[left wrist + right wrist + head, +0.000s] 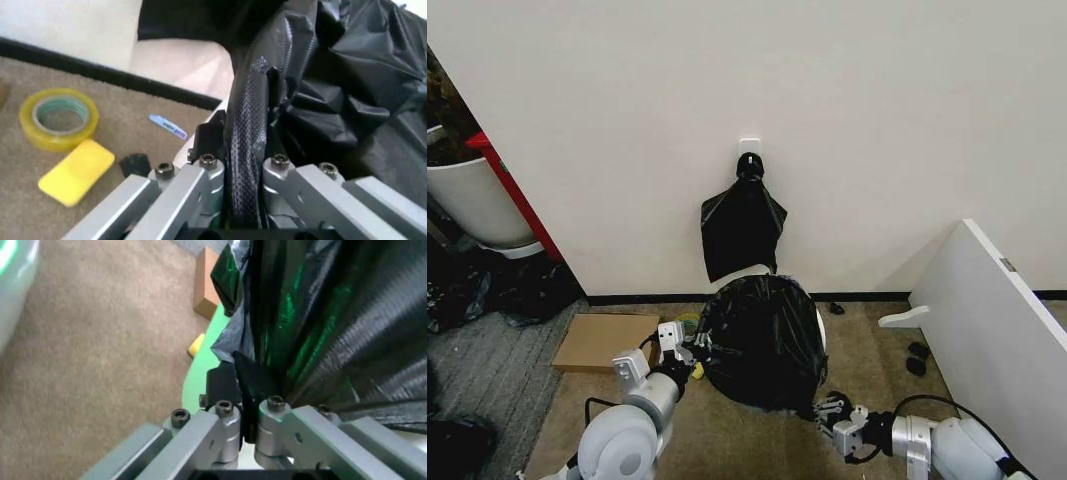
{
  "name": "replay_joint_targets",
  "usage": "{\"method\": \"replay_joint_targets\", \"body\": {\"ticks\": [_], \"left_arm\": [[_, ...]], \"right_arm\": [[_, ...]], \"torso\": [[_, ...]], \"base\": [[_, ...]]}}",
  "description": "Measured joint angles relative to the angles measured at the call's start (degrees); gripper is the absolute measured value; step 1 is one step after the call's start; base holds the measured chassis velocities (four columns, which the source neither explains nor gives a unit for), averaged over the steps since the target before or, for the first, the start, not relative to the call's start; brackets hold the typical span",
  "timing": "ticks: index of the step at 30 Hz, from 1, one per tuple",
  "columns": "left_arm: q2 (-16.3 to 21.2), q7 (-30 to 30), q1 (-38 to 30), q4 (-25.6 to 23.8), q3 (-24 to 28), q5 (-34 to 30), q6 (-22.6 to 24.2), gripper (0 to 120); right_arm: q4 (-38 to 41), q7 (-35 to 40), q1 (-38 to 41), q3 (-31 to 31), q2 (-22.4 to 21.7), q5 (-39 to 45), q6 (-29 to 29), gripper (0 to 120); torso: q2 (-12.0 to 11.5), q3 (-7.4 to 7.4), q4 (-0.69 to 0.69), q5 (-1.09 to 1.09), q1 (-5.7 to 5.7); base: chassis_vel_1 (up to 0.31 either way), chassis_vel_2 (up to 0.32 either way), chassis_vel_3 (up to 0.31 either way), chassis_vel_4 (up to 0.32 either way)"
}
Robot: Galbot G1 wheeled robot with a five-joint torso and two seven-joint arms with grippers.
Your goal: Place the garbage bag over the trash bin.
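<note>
Down low at our left side, our left gripper is pinched shut on a fold of the garbage bag; through the left wrist camera we see a twisted band of black plastic running straight between the closed fingers. Our right gripper sits at the bag's lower right edge well above the floor, and it too is clamped on the plastic, a thin pleat of it caught between its two fingers.

Between the two grippers the glossy black bag drapes over the trash bin, covering it almost entirely; we make out just a white strip of the bin at its right side. From the left wrist, a pale patch of the bin wall shows beside the plastic.

Just beside our left gripper lie a roll of yellow tape, a yellow block and a small blue scrap on the brown carpet. A flat cardboard piece rests farther left. Above the bin, a knotted bunch of black bags hangs from a white wall hook. A white panel leans at our right.
</note>
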Motion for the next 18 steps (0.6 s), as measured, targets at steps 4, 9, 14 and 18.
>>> {"method": "replay_joint_targets", "body": {"ticks": [4, 9, 14, 18], "left_arm": [[0.0, -0.1, 0.1, 0.0, 0.0, -0.4, 0.1, 3], [-0.1, -0.1, 0.1, 0.3, -0.1, -0.2, 0.1, 3], [-0.1, 0.1, 0.0, 1.0, -0.1, 0.2, 0.1, 3], [-0.4, 0.1, -0.1, 1.8, -0.2, 0.4, -0.2, 3]], "right_arm": [[-1.0, 0.6, 0.0, 0.3, -0.1, 1.0, 0.1, 0], [-1.1, 0.6, -0.2, -0.6, 0.1, 2.4, 0.6, 0], [-1.2, 1.0, -0.5, -1.8, 0.4, 4.3, 1.0, 0], [-0.8, 1.3, -1.9, -1.8, 0.3, 6.3, 1.8, 6]], "torso": [[0.0, 0.00, 0.00, -0.01, 0.00], [0.0, 0.00, 0.00, -0.01, 0.00], [0.0, 0.00, 0.00, -0.01, 0.00], [0.0, 0.00, 0.00, -0.01, 0.00]], "base": [[0.000, 0.000, 0.000, 0.000], [0.000, 0.000, 0.000, 0.000], [0.000, 0.000, 0.000, 0.000], [0.000, 0.000, 0.000, 0.000]]}}
